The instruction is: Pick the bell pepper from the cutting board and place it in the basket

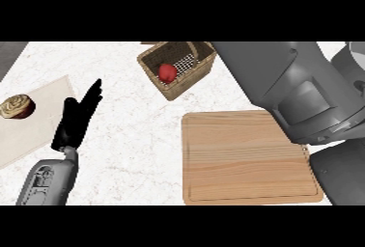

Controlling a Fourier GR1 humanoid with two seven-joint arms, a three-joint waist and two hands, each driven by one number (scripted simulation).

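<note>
A red bell pepper [167, 73] lies inside the woven basket [194, 76] at the top middle of the counter. The wooden cutting board [246, 159] sits at the lower right with nothing on it. My left hand [77, 120] stands at the left, fingers straight and pointing up, holding nothing, well apart from the basket and the board. My right forearm [285, 82] is a large grey shape that crosses from the lower right up past the basket's right side. Its hand lies beyond the view's top edge and does not show.
A cupcake [17, 106] rests on a pale mat [39, 130] at the far left, just beside my left hand. White marble counter [135, 144] lies between the mat and the cutting board.
</note>
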